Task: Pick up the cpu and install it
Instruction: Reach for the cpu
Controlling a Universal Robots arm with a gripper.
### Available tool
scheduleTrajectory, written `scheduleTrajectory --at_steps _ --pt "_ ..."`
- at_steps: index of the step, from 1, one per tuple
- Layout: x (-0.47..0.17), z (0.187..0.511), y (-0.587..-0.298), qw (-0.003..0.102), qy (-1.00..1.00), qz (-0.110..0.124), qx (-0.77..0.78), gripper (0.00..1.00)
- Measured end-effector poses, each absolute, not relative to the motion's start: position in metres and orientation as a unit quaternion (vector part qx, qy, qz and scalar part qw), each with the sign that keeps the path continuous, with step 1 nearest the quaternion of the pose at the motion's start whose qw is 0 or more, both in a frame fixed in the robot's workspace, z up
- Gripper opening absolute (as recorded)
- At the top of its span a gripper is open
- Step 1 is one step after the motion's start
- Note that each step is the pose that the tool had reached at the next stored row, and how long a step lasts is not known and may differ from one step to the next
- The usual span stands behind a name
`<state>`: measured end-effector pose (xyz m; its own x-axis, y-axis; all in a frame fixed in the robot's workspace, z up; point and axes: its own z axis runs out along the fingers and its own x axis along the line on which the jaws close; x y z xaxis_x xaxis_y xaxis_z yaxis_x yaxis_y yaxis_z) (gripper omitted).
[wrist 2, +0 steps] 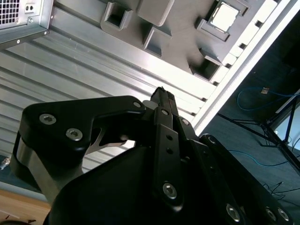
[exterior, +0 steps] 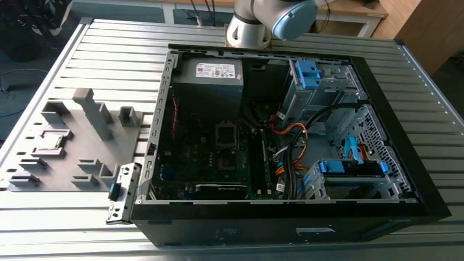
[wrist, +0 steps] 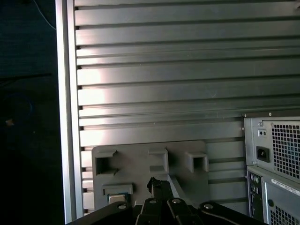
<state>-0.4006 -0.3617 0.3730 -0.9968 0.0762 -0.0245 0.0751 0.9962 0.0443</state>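
Cpu [wrist 2: 225,16] is seen lying flat in a pocket of the grey tray [wrist 2: 185,21], ahead of the end effector [wrist 2: 161,96], which is held pressed together on nothing above the worktop [wrist 2: 93,65]

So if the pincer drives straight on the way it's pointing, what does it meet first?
Probably the grey fixture plate on the slatted table: in the first wrist view the pincer tip lines up with its middle, not with the cpu. Depth is unclear; it could land on bare slats instead.
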Motion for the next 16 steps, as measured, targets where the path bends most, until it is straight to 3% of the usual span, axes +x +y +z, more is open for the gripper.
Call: scheduleTrajectory --at_steps 16 --pt "-0.4067 0.3719 -0.3623 0.013 0.999 0.021 0.038 0.11"
